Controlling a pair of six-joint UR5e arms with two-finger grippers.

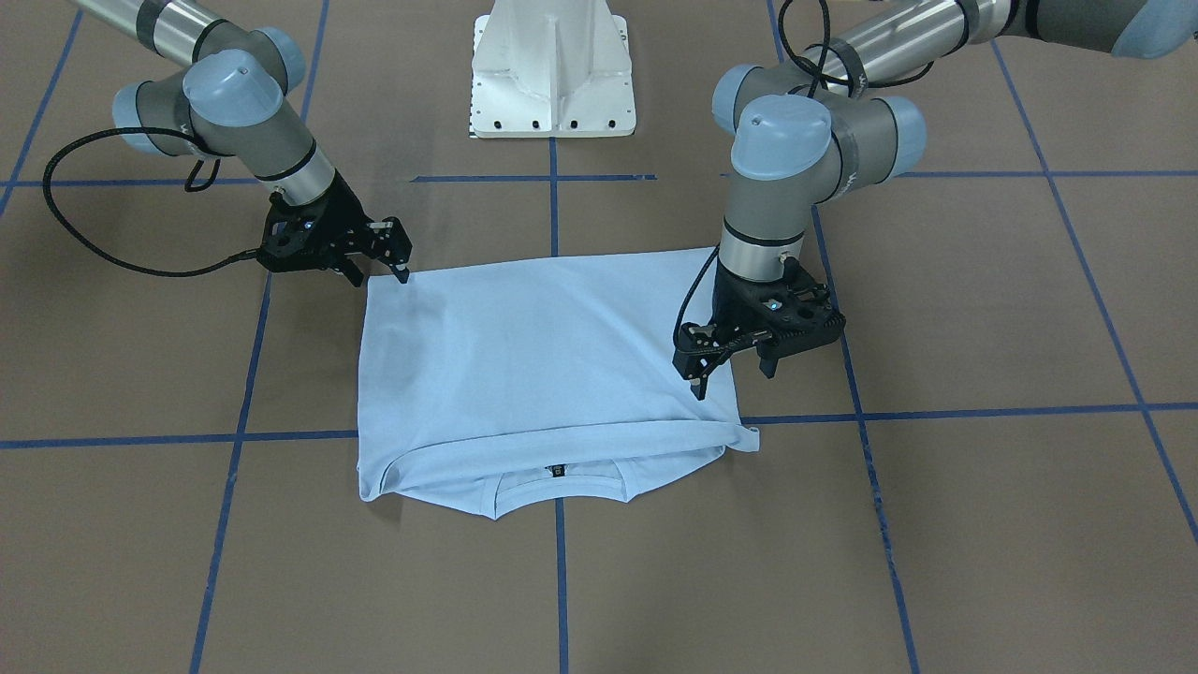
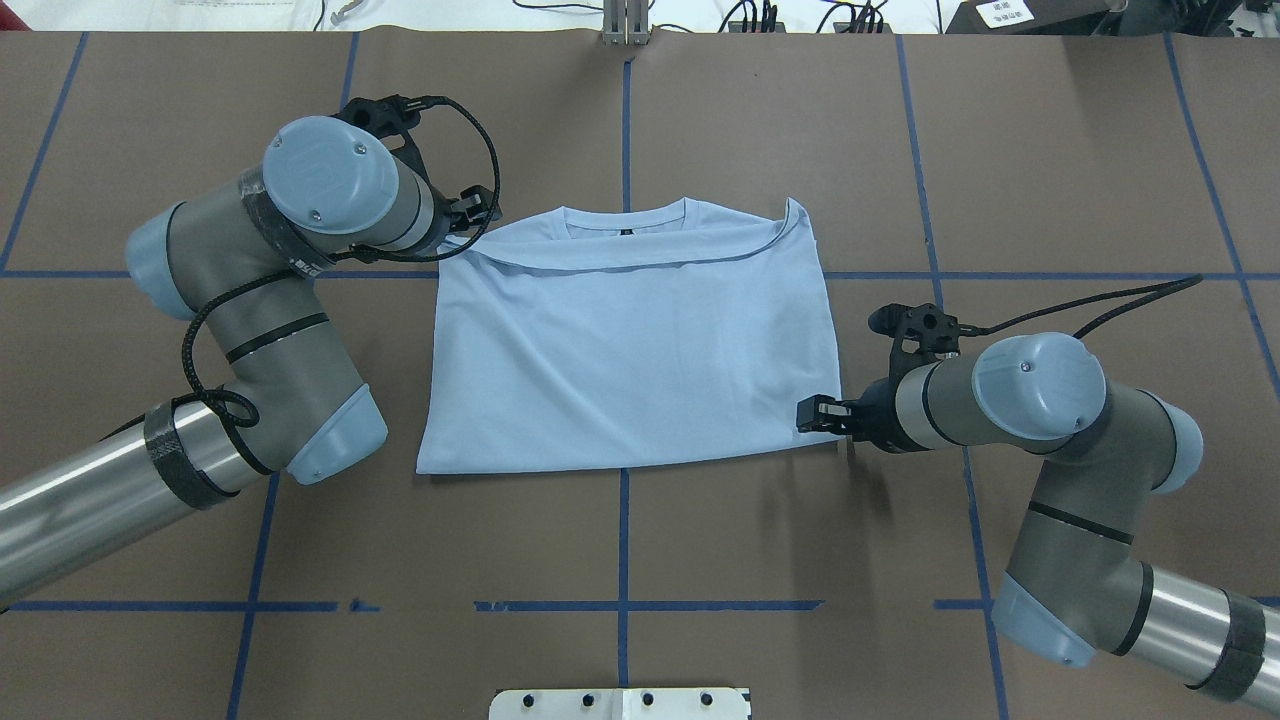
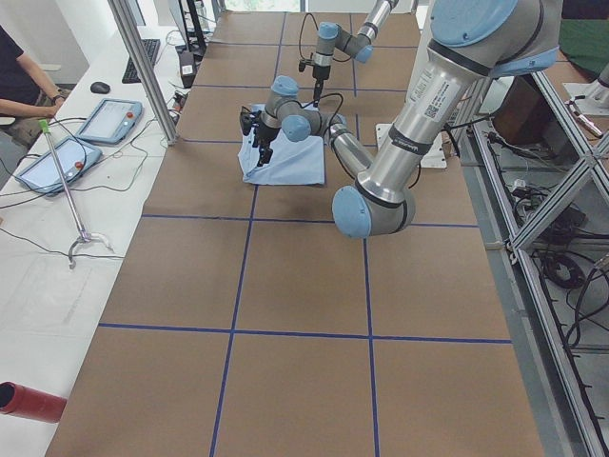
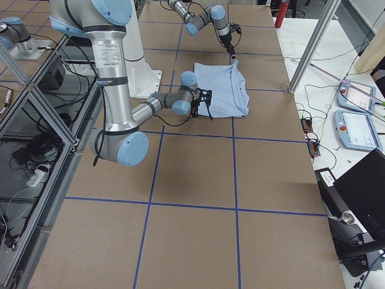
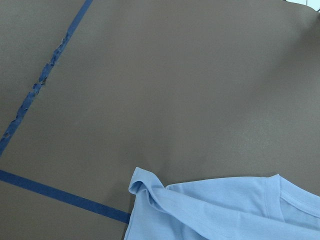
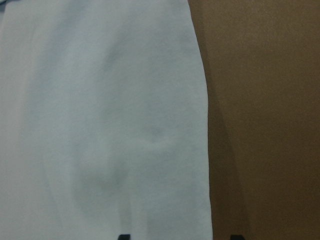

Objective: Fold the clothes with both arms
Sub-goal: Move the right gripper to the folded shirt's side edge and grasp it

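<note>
The pale blue T-shirt lies flat on the brown table, folded into a rough rectangle. Its lower part is doubled over up to the collar, where the dark neck label shows. My left gripper hovers open over the shirt's side edge near the collar end, holding nothing. My right gripper is open at the shirt's corner nearest the robot. In the right wrist view its fingertips straddle the shirt's edge. The left wrist view shows a crumpled shirt corner.
The white pedestal stands at the robot's side of the table. Blue tape lines cross the brown surface. A person sits at a side bench with tablets; a red cylinder lies there.
</note>
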